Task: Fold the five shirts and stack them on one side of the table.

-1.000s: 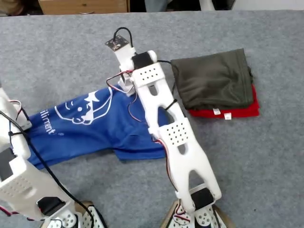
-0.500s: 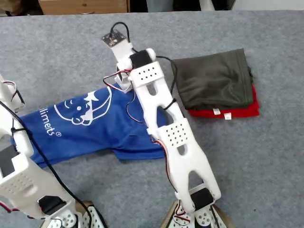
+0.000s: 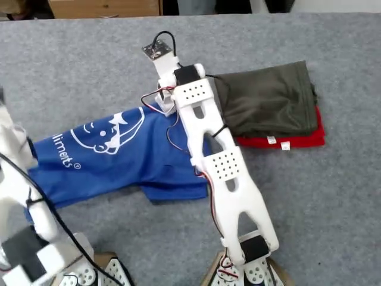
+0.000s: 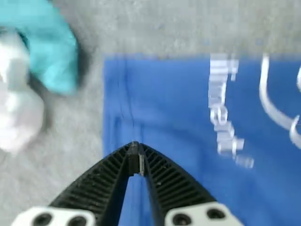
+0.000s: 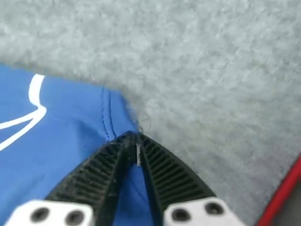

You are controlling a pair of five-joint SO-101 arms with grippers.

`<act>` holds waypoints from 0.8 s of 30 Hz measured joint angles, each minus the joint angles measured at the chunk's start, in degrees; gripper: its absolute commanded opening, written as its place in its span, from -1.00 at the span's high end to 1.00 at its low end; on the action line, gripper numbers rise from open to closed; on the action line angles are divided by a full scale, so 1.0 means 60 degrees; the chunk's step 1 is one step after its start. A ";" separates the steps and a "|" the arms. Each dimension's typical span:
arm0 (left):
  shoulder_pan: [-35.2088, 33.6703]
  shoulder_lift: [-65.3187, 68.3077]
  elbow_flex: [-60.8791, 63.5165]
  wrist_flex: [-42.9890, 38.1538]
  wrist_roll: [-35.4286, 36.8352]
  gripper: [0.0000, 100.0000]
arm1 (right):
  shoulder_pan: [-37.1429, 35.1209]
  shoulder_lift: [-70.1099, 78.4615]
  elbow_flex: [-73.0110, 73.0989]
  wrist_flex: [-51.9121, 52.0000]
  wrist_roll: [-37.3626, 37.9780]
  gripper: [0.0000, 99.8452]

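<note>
**Shirt-straightening stage, read from left to right across the grey surface [image 3: 71, 53].**

**Left arm [image 3: 16, 190]:** its jaws are shut but empty, above the blue shirt near a stitched edge. Over the last second this arm has mainly risen a little. A teal cloth [image 4: 47, 52] and a white cloth [image 4: 16, 113] lie on the surface just past that stitched edge. They are probably shirts awaiting their turn.

**Blue shirt:** it lies spread over the left half of the surface with its white print uppermost. A flap, seemingly a sleeve, points toward the near edge. Since a second ago the garment has slid a little to the right and its printed panel lies smoother. This suggests that the two arms have been straightening it.

**Right arm [image 3: 205, 131]:** its jaws are clenched on the far right corner of the blue shirt, beside a double seam. The arm has moved only slightly to the right, and the held corner still lies near the finished stack.

**Stack:** a folded olive shirt [image 3: 268, 101] rests on a folded red shirt [image 3: 286, 140] at the right side of the surface.

**Judgement:** two of the five shirts look done. The blue one is being straightened and is not yet folded.
</note>
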 measured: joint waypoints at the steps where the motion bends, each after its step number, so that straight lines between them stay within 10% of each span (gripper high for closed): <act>1: -0.0073 -0.0161 0.0440 0.0000 -0.0161 0.94 | -0.0029 -0.0117 0.0000 0.0161 0.0000 0.97; 13: -0.1553 -0.0762 0.3297 -0.1436 -0.2286 0.94 | -0.0278 -0.1846 0.0000 0.0777 0.0000 0.97; 24: -0.3223 0.1846 -0.0117 -0.0557 -0.2374 0.94 | -0.0278 -0.3311 0.0044 0.1304 0.0000 0.97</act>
